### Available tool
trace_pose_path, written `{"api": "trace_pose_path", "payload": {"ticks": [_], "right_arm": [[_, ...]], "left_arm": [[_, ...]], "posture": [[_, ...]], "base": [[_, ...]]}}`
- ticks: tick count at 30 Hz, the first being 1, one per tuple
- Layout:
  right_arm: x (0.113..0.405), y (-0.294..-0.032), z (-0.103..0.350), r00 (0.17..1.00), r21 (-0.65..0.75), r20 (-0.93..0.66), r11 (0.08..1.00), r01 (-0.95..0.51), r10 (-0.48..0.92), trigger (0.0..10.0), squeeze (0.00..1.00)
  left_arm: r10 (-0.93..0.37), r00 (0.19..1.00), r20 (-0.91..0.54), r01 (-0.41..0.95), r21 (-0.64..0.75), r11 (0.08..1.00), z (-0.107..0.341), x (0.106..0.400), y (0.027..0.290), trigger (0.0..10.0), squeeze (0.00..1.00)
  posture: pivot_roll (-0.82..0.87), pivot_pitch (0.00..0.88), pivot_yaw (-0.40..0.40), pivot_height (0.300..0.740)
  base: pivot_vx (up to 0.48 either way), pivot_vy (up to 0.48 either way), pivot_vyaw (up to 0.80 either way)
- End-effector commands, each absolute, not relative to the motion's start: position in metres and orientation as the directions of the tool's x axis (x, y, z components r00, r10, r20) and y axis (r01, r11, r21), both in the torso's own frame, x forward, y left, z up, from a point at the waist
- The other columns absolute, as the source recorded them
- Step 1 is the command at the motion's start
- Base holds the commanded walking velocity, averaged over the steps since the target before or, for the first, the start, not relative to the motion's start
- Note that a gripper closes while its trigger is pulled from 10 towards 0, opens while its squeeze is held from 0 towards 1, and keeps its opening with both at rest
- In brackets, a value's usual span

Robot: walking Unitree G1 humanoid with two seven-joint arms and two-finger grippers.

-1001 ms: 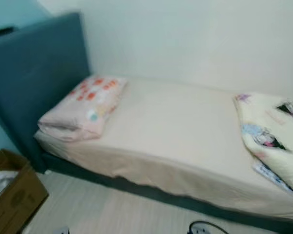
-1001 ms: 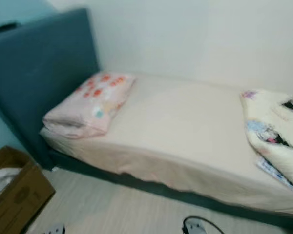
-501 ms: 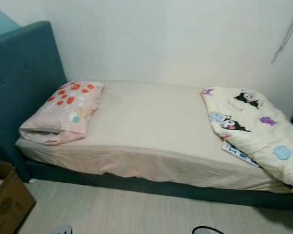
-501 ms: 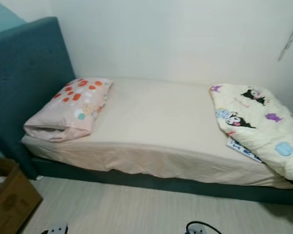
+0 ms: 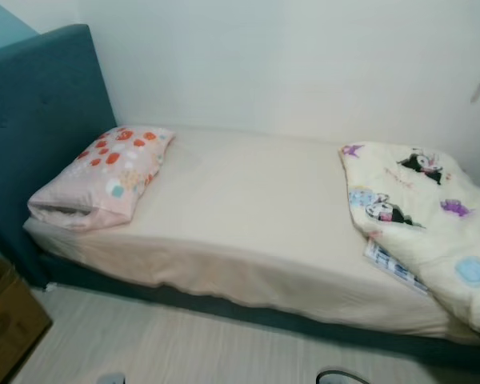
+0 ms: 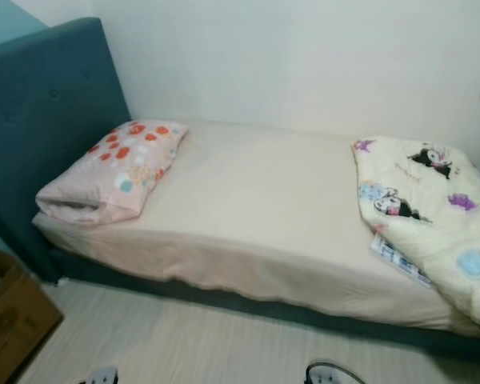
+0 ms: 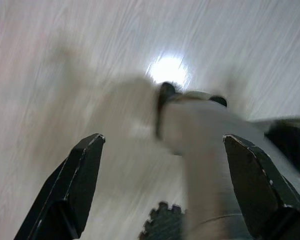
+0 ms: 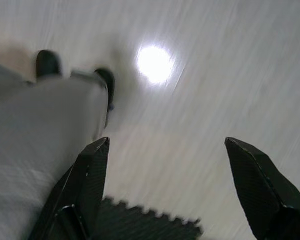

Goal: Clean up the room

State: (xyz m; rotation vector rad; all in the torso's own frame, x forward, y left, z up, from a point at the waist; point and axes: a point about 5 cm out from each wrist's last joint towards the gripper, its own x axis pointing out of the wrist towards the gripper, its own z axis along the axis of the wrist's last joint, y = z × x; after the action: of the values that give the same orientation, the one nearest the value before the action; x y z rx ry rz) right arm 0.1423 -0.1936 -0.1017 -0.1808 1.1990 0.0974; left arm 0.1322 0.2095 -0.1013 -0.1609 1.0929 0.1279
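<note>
A single bed (image 5: 248,232) with a cream sheet and a teal headboard (image 5: 40,120) stands against the white wall. A pink pillow (image 5: 104,176) with orange dots lies at its head end on the left. A cream cartoon-print quilt (image 5: 424,224) is bunched at the foot end on the right, with a blue-and-white item (image 5: 394,268) poking out beneath it. My left gripper (image 7: 165,185) hangs open over pale wood floor, beside my own leg. My right gripper (image 8: 170,190) also hangs open above the floor.
A brown cardboard box (image 5: 8,320) sits on the floor at the lower left, near the headboard. Light wood flooring (image 6: 184,344) runs along the bed's front. A dark foam mat edge (image 8: 145,225) lies below the right gripper. A dark round object (image 6: 328,374) is at the bottom edge.
The camera has swung right and then settled, so the whole bed and quilt came into view; the box slid towards the left edge. Nothing on the bed has moved.
</note>
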Motion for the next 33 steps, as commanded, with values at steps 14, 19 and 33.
{"api": "trace_pose_path", "payload": {"ticks": [14,19,33], "right_arm": [[0.140,-0.196,-0.102,0.365,-0.104,-0.930,0.979,-0.174,-0.034,10.0,0.00],[0.144,-0.197,-0.101,0.382,-0.109,-0.923,0.980,-0.165,-0.038,10.0,0.00],[0.152,-0.195,-0.098,0.401,-0.107,-0.915,0.980,-0.166,-0.032,10.0,0.00]], "left_arm": [[0.008,0.448,-0.894,-0.162,-0.072,0.984,-0.102,0.132,0.207,10.0,0.00],[0.008,0.447,-0.894,-0.162,-0.072,0.984,-0.102,0.132,0.207,10.0,0.00],[0.004,0.447,-0.895,-0.158,-0.074,0.985,-0.102,0.132,0.206,10.0,0.00]], "posture": [[-0.01,0.000,-0.031,0.728],[-0.01,0.000,-0.030,0.728],[-0.02,0.000,-0.034,0.728]], "base": [[0.000,-0.480,0.00],[0.000,-0.480,0.00],[0.000,-0.480,0.00]]}}
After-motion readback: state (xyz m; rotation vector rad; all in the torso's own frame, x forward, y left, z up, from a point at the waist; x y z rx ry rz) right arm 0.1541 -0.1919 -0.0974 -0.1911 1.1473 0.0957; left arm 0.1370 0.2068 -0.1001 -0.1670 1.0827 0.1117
